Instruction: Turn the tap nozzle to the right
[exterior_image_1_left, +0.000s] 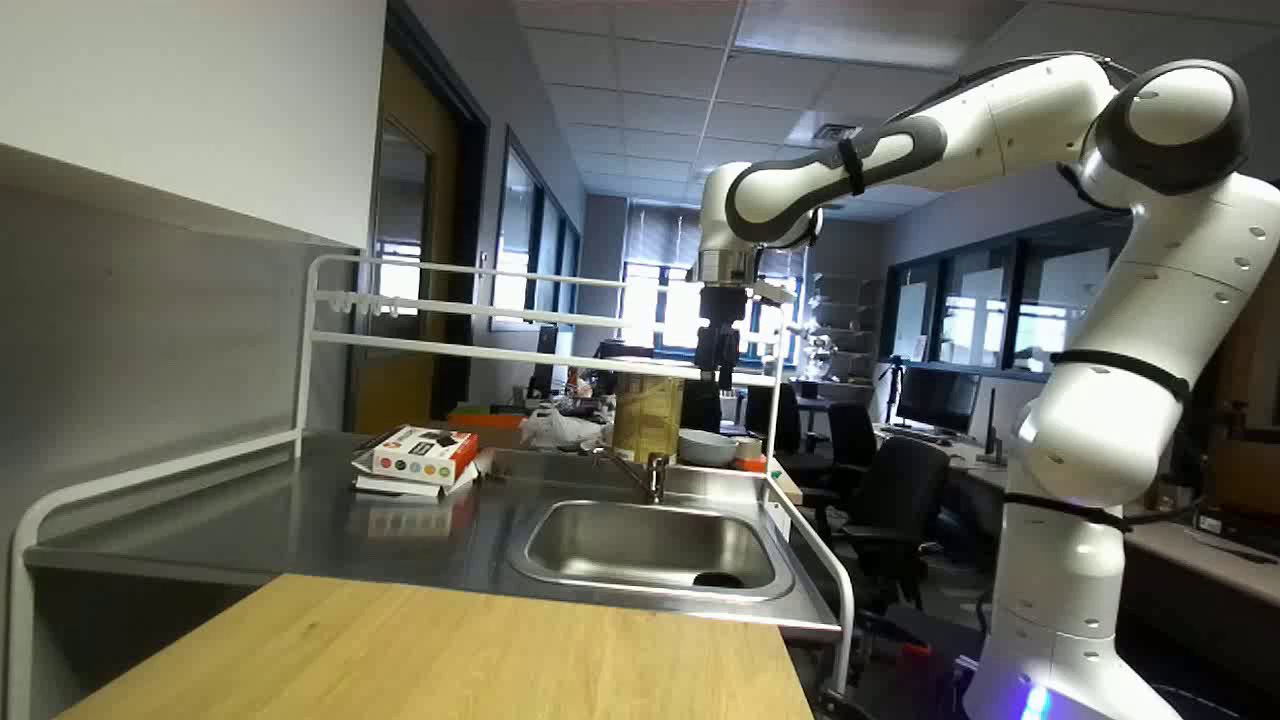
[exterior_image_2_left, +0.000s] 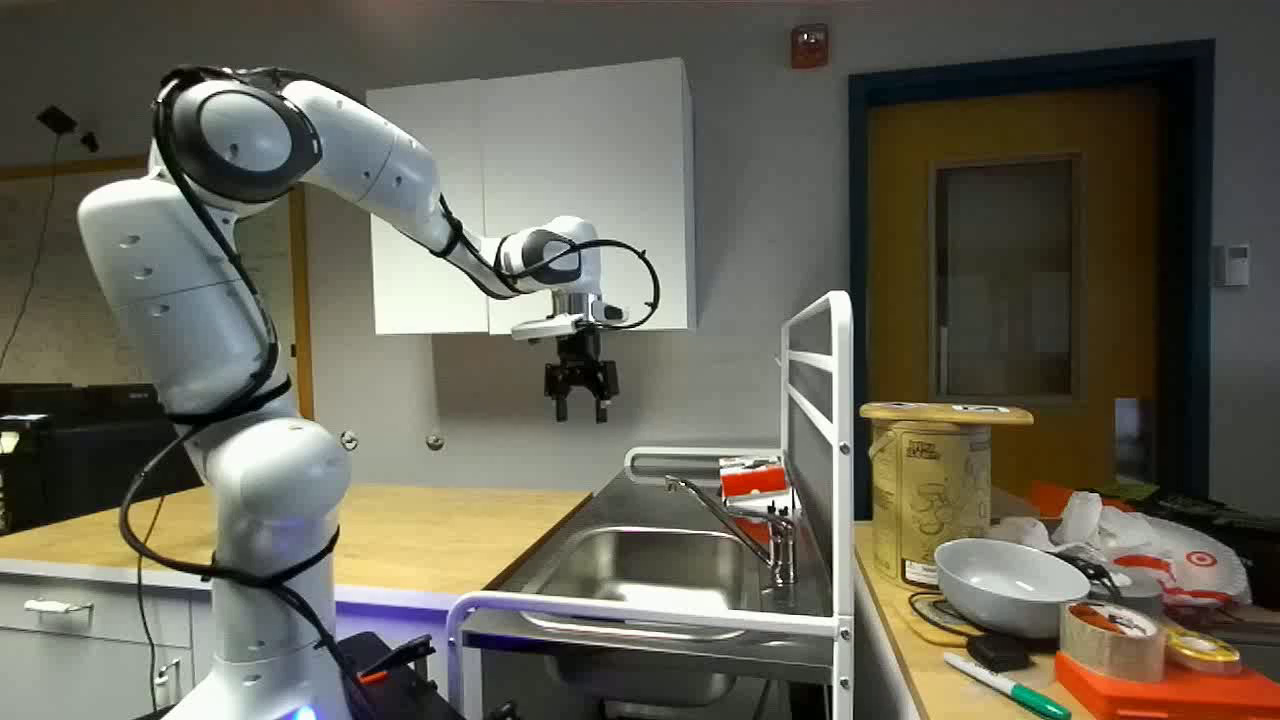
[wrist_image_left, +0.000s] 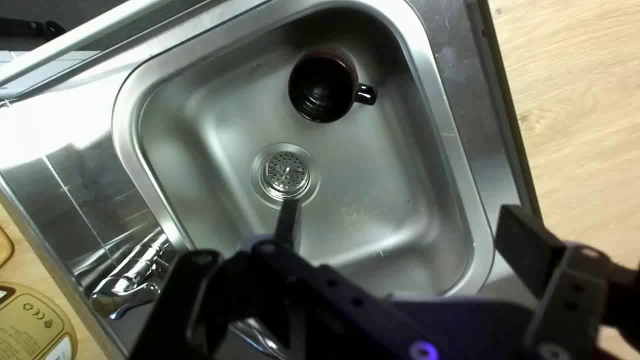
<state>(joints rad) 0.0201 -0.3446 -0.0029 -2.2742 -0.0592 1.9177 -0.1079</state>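
In an exterior view I had the gripper (exterior_image_2_left: 581, 412) near mid-frame, jaws spread, above and left of the tap nozzle (exterior_image_2_left: 724, 515), which slanted up leftward in the right half. In an exterior view the nozzle sat below mid-frame, a box (exterior_image_1_left: 418, 455) well to its left. In my wrist view the parted jaws spanned the lower half, a dark mug (wrist_image_left: 322, 92) standing in the sink basin (wrist_image_left: 375, 170) at top centre.

Far window (exterior_image_1_left: 680, 308) blown out; glare on steel counter (wrist_image_left: 65, 150)
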